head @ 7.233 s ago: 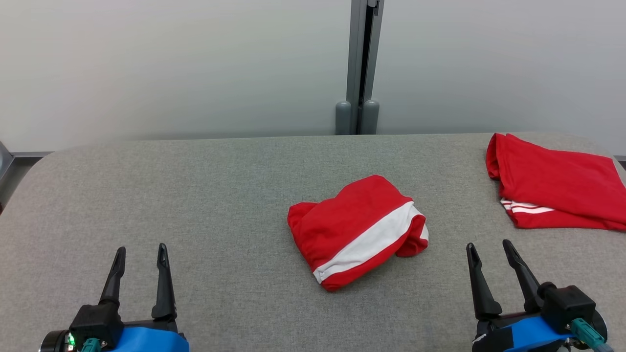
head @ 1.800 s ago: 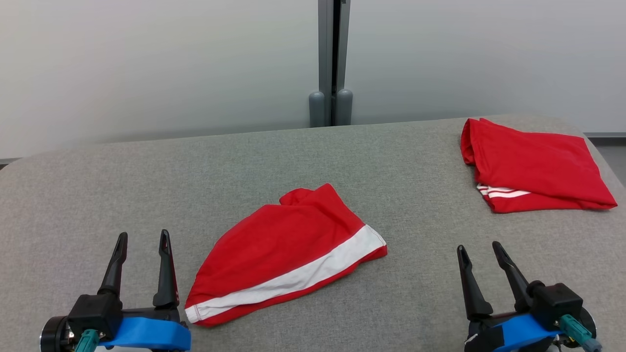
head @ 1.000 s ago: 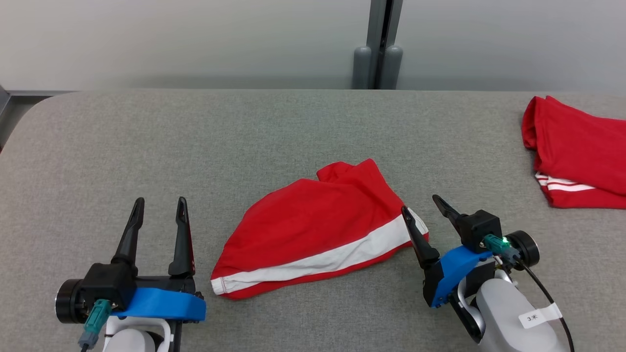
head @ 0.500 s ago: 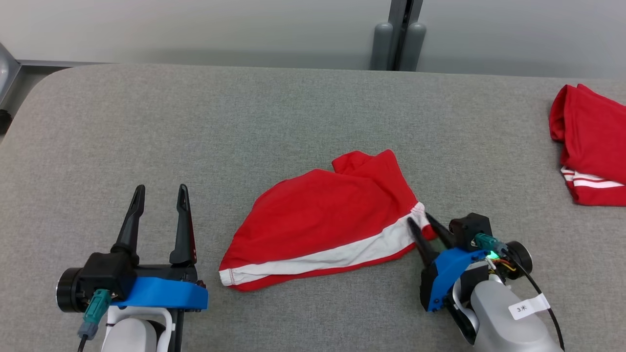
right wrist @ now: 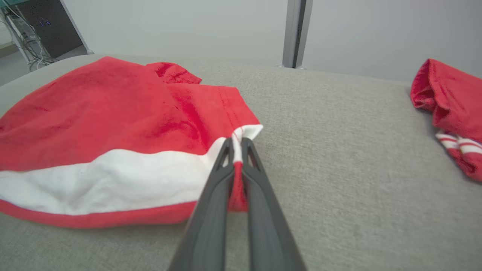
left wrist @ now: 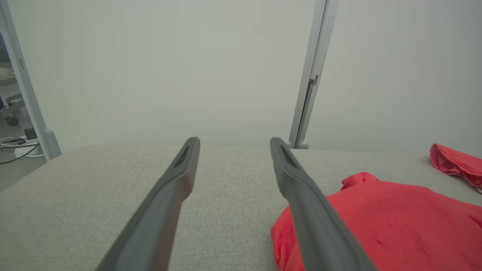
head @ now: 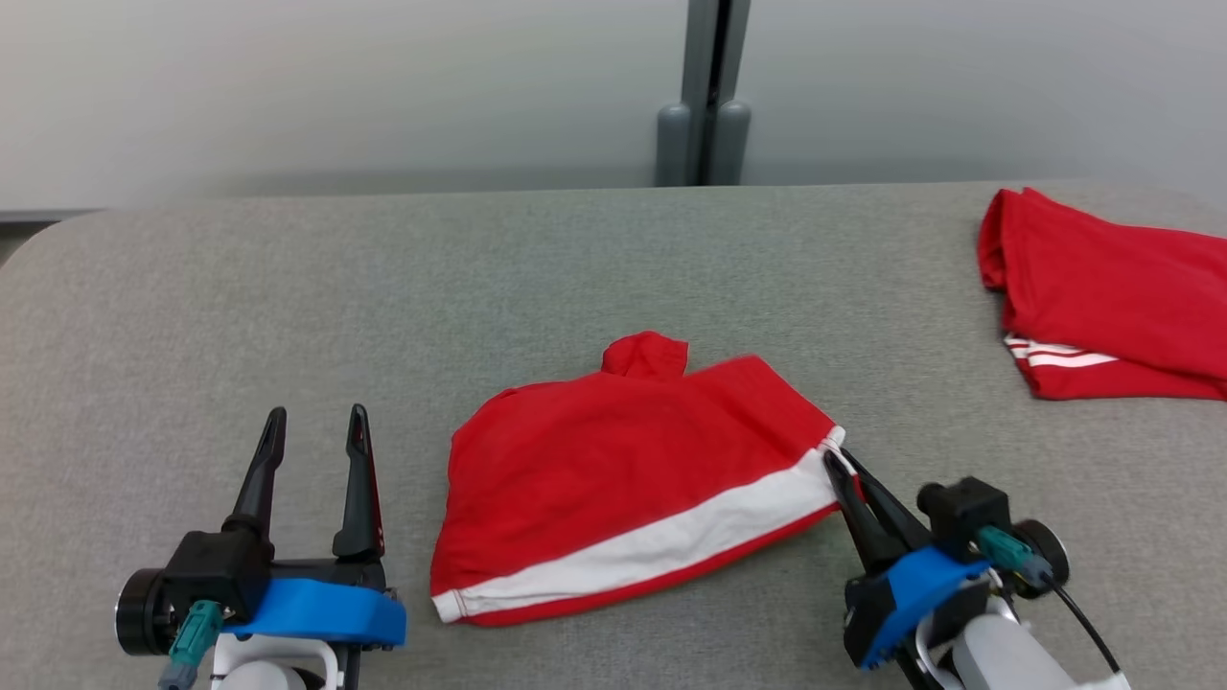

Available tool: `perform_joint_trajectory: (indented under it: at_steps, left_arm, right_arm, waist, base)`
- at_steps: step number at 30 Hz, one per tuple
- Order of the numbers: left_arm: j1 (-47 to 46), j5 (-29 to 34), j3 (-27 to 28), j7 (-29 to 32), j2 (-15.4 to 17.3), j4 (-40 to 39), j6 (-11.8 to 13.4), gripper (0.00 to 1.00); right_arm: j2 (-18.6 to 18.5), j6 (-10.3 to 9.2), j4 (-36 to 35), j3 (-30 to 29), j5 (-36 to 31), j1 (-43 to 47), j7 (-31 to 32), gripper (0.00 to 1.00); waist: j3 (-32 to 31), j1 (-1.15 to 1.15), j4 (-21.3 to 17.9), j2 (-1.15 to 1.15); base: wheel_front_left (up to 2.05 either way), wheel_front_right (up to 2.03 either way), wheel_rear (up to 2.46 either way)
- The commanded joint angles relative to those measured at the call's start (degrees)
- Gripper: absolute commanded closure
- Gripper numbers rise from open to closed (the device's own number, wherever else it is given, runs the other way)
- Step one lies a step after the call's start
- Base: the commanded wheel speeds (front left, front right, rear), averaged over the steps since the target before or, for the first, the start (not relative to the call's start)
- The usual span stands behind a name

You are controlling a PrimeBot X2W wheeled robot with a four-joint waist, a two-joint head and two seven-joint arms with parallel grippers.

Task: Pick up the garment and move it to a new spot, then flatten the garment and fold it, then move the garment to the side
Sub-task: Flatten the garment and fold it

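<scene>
The garment (head: pixel 623 470), red with a white band (head: pixel 671 546) along its near edge, lies spread low on the grey table (head: pixel 288 287), in the middle of the near half. Its long axis runs slantwise, from the near-left corner up to a far-right corner, and the band follows that same line. A small red lump of cloth sticks up from its far edge, pointing away from the robot. The right gripper (head: pixel 836 458) has its two fingers pressed together on the far-right corner, with the end of the white band pinched between the tips; the cloth there is drawn to a point. The left gripper (head: pixel 313 422) stands just beside the garment's left side with its fingers spread apart and nothing between them, pointing toward the wall. Well apart, at the table's far right, lies a second red cloth (head: pixel 1112 307), folded, with thin white stripes at its near edge. Behind the table a grey post (head: pixel 705 96) rises against the pale wall.
</scene>
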Motion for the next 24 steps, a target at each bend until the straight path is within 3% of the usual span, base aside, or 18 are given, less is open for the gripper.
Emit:
perform_joint_trajectory:
  at_steps: [1, 7, 13, 14, 15, 24]
  left_arm:
    - [0.62, -0.35, 0.09, 0.00, -0.04, -0.07, 0.25, 0.00]
    - [2.12, -0.70, -0.28, 0.00, -0.02, 0.10, 0.20, 0.00]
    - [2.59, -1.03, -0.69, 0.00, -0.02, 0.05, 0.37, 0.00]
    - [2.60, -1.10, -0.74, 0.00, -0.02, 0.08, 0.38, 0.00]
    - [2.63, -1.15, -0.78, 0.00, -0.02, 0.06, 0.40, 0.00]
    - [3.56, -0.49, 0.11, 0.00, -0.02, 0.14, 0.16, 0.00]
  right_arm:
    - [-0.68, 0.01, -2.54, -0.54, 0.56, 2.53, -0.20, 1.00]
    - [-1.36, 0.01, -12.05, -2.73, 0.35, 12.21, -0.19, 1.00]
    - [-0.45, 0.01, -15.47, -5.28, 0.04, 18.77, -0.19, 1.00]
    - [-0.46, 0.01, -15.99, -5.67, 0.01, 19.40, -0.19, 0.47]
    - [-0.43, 0.01, -16.10, -5.97, -0.11, 19.98, -0.19, 0.00]
    - [0.49, 0.01, -22.09, -10.17, -1.24, 18.64, -0.19, 0.00]
  waist:
    - [-1.34, 0.00, -1.50, 0.00]
    - [-2.36, 0.00, -3.43, 0.00]
    - [-2.43, 0.00, -4.14, 0.00]
    - [-2.39, 0.00, -4.25, 0.00]
    - [-2.37, 0.00, -4.35, 0.00]
    - [-3.25, 0.00, -4.80, 0.00]
  base:
    - [0.00, 0.00, 0.00]
    - [0.00, 0.00, 0.00]
    - [0.00, 0.00, 0.00]
    - [0.00, 0.00, 0.00]
    - [0.00, 0.00, 0.00]
    - [0.00, 0.00, 0.00]
